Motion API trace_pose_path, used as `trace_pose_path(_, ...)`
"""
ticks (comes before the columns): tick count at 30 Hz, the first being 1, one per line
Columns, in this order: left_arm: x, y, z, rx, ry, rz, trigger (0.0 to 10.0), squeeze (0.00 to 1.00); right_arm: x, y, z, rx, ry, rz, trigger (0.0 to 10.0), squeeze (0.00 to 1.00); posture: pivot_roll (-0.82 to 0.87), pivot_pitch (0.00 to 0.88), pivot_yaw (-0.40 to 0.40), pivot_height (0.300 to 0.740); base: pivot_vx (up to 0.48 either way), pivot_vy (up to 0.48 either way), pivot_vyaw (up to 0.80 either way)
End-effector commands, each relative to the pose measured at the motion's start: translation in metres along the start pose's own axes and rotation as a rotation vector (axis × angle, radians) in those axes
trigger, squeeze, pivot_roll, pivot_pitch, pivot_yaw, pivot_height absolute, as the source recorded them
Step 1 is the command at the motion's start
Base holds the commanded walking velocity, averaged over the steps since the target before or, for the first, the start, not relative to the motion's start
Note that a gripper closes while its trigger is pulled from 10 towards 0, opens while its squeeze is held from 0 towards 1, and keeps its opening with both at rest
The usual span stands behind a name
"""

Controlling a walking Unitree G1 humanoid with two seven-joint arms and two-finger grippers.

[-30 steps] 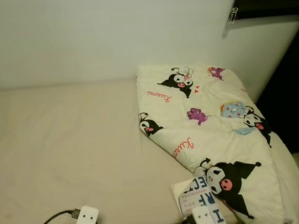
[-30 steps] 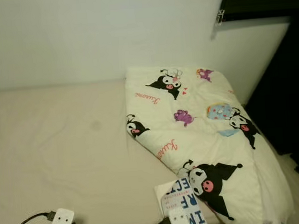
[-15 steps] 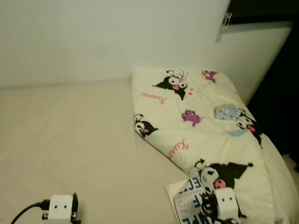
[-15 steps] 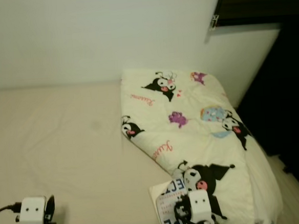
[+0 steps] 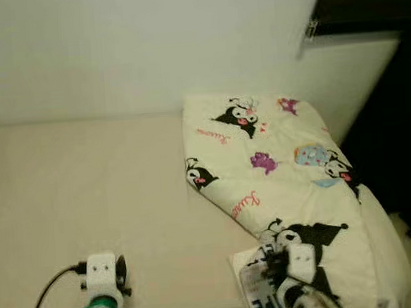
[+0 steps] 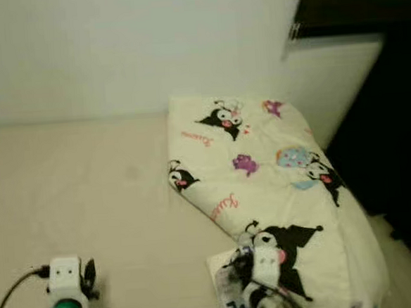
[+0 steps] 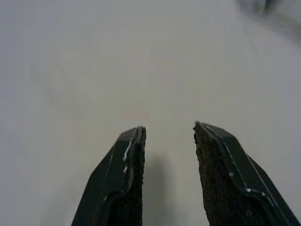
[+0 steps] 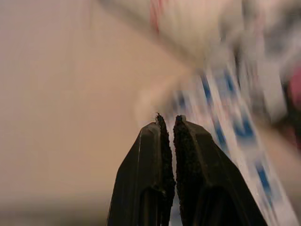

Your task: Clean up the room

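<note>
A folded cream quilt (image 5: 284, 162) printed with black cartoon figures lies on the right side of a beige bed (image 5: 87, 183). A white book with blue letters (image 5: 252, 290) lies on the sheet at the quilt's near corner. My right arm (image 5: 298, 264) reaches over that book. Its gripper (image 8: 168, 120) is shut with nothing between the fingers, just above the blurred book (image 8: 235, 127). My left arm (image 5: 101, 273) is over bare sheet at the near left. The left gripper (image 7: 169, 134) is open above the sheet and holds nothing.
A white wall (image 5: 148, 45) runs along the bed's far side. To the right of the quilt the bed ends at a dark gap (image 5: 402, 147). A dark shelf with a metal clip (image 5: 312, 28) hangs at the top right.
My left arm has come a little forward and to the right over the sheet. My right arm has moved slightly forward over the book. The head view shifted a little.
</note>
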State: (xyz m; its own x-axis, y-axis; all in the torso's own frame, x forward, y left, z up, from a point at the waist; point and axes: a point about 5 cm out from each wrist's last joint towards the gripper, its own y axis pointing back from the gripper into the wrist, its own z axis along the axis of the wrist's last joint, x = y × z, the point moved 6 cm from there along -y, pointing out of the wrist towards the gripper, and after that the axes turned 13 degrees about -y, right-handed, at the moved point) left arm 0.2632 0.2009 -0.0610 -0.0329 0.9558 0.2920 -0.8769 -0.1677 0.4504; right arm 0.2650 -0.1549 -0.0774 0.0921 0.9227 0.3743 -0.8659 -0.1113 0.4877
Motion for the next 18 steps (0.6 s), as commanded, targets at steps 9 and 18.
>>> trace_pose_path(9, -0.023, -0.008, 0.007, 0.006, -0.277, -0.129, 10.0, 0.00, -0.022, 0.007, -0.026, 0.133, 0.091, -0.108, 10.0, 0.00, 0.06, 0.000, 0.028, 0.740, 0.000, 0.000, 0.00)
trace_pose_path(18, -0.023, -0.011, 0.010, -0.019, -0.211, -0.121, 10.0, 0.00, 0.004, -0.002, -0.029, 0.139, 0.105, -0.004, 10.0, 0.00, 0.04, 0.000, 0.065, 0.740, 0.000, 0.000, 0.00)
